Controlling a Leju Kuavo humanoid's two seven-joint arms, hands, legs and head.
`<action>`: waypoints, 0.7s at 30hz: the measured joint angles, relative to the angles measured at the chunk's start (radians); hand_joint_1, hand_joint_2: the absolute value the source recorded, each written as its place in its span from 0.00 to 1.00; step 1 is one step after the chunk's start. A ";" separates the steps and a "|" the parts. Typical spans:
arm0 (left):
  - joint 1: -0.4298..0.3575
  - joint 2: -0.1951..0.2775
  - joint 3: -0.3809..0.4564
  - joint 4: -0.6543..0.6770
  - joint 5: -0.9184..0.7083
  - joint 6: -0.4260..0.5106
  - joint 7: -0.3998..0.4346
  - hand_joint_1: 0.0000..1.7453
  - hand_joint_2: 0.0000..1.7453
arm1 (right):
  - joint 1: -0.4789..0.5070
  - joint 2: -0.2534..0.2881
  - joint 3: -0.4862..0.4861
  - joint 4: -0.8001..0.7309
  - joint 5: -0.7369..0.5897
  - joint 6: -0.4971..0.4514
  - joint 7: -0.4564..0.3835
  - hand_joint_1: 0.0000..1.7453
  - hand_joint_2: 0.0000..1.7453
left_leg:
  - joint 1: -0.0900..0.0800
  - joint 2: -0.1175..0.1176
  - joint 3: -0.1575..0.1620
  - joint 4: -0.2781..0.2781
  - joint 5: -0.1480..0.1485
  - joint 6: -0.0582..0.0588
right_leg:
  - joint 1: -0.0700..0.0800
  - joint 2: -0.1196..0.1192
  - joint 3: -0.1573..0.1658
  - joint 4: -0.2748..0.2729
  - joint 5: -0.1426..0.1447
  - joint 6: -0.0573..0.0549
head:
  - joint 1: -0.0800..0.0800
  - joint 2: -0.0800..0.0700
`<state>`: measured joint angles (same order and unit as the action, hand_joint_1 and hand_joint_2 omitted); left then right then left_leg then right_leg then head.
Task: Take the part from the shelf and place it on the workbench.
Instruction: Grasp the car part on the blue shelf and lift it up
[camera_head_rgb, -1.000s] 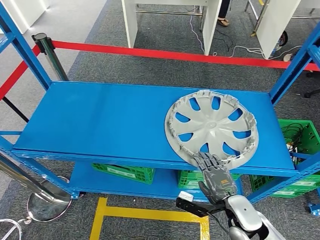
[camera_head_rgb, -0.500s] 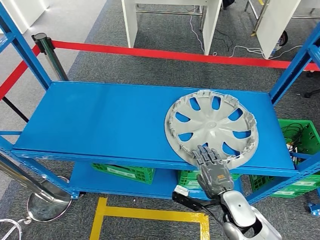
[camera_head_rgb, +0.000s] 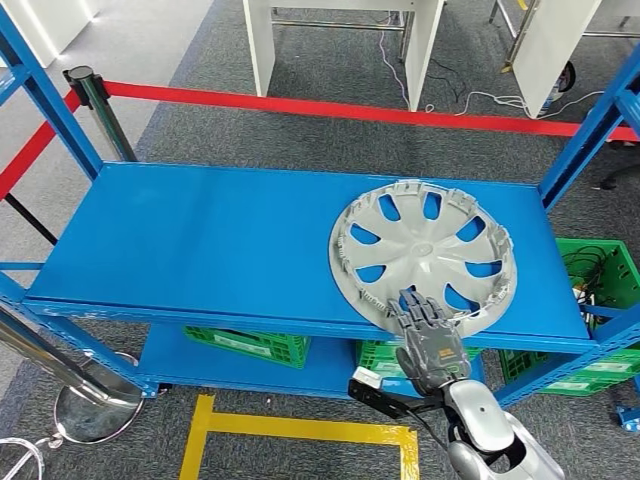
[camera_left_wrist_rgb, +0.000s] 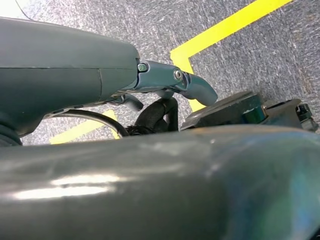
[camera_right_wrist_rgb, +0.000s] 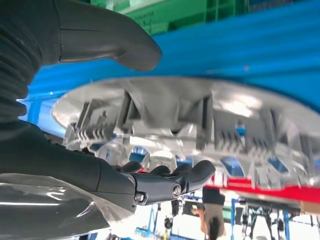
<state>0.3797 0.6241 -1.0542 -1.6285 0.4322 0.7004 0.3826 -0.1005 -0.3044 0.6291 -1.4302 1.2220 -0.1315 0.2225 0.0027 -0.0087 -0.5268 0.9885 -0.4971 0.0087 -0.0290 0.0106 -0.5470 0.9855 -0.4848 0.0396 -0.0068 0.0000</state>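
A silver wheel cover (camera_head_rgb: 423, 250) lies flat on the right part of the blue shelf (camera_head_rgb: 196, 240), its near edge just past the shelf's front lip. My right hand (camera_head_rgb: 429, 340) reaches up from below, its fingers (camera_head_rgb: 419, 312) spread over the cover's near rim. In the right wrist view the thumb (camera_right_wrist_rgb: 105, 40) lies on one side of the cover (camera_right_wrist_rgb: 181, 110) and the fingers (camera_right_wrist_rgb: 170, 182) on the other, apart and not clamped. My left hand (camera_left_wrist_rgb: 177, 82) hangs above the carpet and holds nothing.
Green crates (camera_head_rgb: 249, 345) sit on the lower shelf, and another crate (camera_head_rgb: 604, 270) stands to the right. Blue uprights (camera_head_rgb: 589, 130) frame the rack. A red barrier tape (camera_head_rgb: 340, 108) and a metal post (camera_head_rgb: 94, 95) stand behind. Yellow floor lines (camera_head_rgb: 302, 428) run below.
My right hand has crept forward and slightly right, so its fingers now lie further over the cover's near rim. The cover has not moved.
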 joint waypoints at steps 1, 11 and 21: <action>0.000 0.000 0.000 0.000 0.001 0.000 0.000 0.00 0.00 | 0.000 0.000 0.000 0.004 -0.002 0.006 0.000 0.00 1.00 | 0.000 0.000 0.000 0.000 0.000 0.000 | 0.000 0.000 0.000 0.000 0.000 0.000 | 0.000 0.000; -0.002 0.001 -0.004 0.000 0.006 0.000 0.000 0.00 0.00 | -0.016 0.004 -0.009 0.037 -0.011 0.026 0.009 0.00 1.00 | 0.000 0.000 0.000 0.000 0.000 0.000 | 0.000 0.000 0.000 0.000 0.000 0.000 | 0.000 0.000; -0.012 0.002 -0.013 0.000 0.012 0.000 -0.002 0.00 0.00 | -0.035 0.022 -0.027 0.068 -0.002 0.019 0.019 0.00 1.00 | 0.000 0.000 0.000 0.000 0.000 0.000 | 0.000 0.000 0.000 0.000 0.000 0.000 | 0.000 0.000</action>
<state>0.3679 0.6256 -1.0676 -1.6285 0.4439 0.7004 0.3801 -0.1355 -0.2819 0.6022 -1.3622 1.2201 -0.1124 0.2416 0.0027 -0.0087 -0.5268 0.9885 -0.4970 0.0087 -0.0290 0.0107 -0.5470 0.9855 -0.4848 0.0396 -0.0069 0.0000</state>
